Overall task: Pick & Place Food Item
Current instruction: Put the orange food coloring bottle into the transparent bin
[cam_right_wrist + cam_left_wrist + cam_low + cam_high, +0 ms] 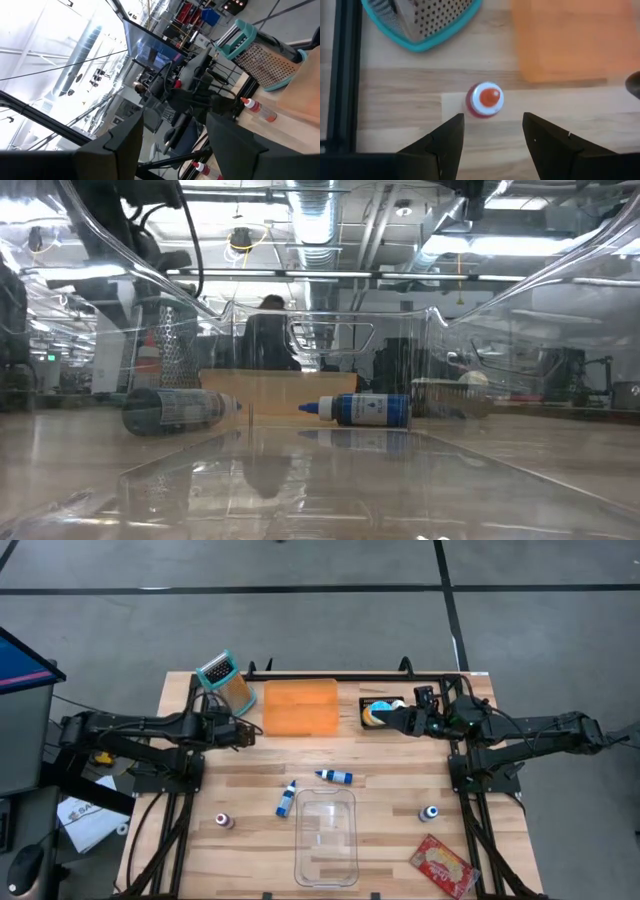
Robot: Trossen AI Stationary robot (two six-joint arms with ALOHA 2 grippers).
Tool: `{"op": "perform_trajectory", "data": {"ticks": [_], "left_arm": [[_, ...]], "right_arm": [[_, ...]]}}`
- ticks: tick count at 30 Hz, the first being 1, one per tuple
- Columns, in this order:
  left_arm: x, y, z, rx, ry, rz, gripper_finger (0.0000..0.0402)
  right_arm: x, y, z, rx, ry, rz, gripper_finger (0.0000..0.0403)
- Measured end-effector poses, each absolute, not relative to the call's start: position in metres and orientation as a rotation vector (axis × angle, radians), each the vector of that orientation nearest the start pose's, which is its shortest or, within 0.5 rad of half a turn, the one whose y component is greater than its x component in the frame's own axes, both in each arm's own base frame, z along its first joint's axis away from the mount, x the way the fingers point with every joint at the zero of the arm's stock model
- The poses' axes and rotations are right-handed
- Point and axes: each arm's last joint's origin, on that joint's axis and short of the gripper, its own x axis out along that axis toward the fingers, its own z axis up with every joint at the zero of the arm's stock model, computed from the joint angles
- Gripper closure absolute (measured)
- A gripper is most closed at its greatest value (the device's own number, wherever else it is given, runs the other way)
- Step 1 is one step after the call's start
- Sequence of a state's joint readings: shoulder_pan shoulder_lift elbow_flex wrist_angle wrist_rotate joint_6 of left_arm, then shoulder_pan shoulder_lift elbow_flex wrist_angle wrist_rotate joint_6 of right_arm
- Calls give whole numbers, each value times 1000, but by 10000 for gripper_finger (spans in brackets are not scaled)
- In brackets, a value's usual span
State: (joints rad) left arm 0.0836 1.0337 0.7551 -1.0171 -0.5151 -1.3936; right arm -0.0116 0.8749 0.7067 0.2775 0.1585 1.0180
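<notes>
A small red bottle (485,100) with a white cap and orange tip stands upright on the wooden table, seen from above in the left wrist view. It also shows beside the left arm as the red bottle (257,109). My left gripper (492,145) (248,732) is open and points steeply down, its fingers just short of the bottle, one to each side of its line and clear of it. My right gripper (172,150) (395,722) is open and held level above the table's far right, with nothing between its fingers.
A teal-rimmed grater (222,675) and an orange board (300,705) lie close beyond the left gripper. A black tray (380,710) holds coloured items at the far right. Two blue bottles (335,776) (287,798), a clear container (326,835), two small bottles (224,821) (429,813) and a red packet (445,865) lie nearer.
</notes>
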Motion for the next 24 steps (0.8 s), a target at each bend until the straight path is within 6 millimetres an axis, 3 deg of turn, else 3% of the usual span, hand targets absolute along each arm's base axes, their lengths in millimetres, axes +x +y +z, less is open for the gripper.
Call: {"op": "perform_trajectory", "data": {"ticks": [13,24], "left_arm": [[187,42,210,-773,766,1294,202],[189,43,206,-742,754,1331,202]], "right_arm": [[198,-6,335,1038,-185,-93,194],[198,-6,335,1044,-185,-92,194]]}}
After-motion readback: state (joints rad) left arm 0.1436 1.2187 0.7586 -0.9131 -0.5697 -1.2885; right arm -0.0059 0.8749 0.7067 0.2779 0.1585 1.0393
